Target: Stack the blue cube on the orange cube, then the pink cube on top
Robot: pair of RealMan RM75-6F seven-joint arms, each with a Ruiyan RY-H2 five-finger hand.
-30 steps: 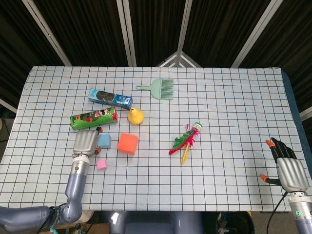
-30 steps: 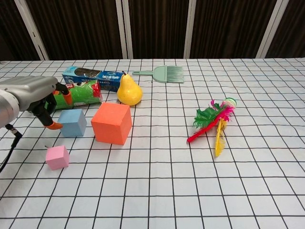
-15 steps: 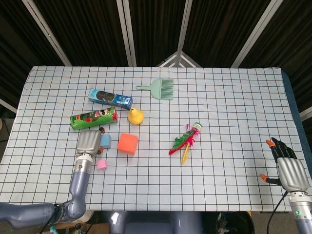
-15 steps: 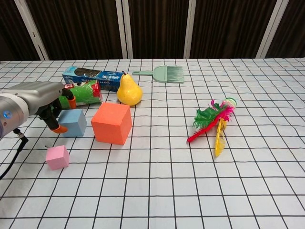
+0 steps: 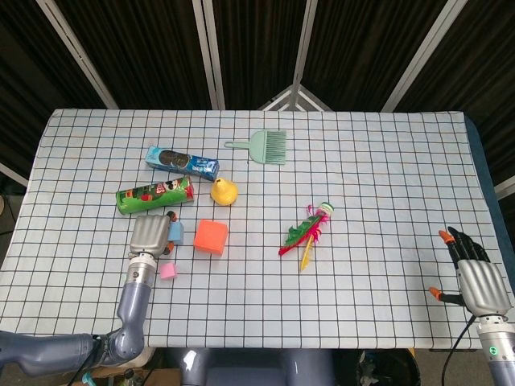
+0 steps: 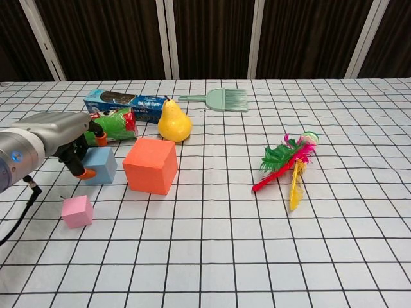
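The blue cube rests on the table just left of the larger orange cube. The small pink cube lies in front of them, nearer to me. My left hand hangs over the blue cube's left side, its orange-tipped fingers spread around the cube, one in front and one behind; I cannot tell whether they touch it. My right hand stays at the table's near right corner, fingers apart and holding nothing.
A green chips can and a blue cookie pack lie right behind my left hand. A yellow pear stands behind the orange cube. A green brush lies further back, a feather toy to the right.
My left hand has slid right, from beside the blue cube to over its left side, with fingers now around it. The cubes and the right hand have not moved.
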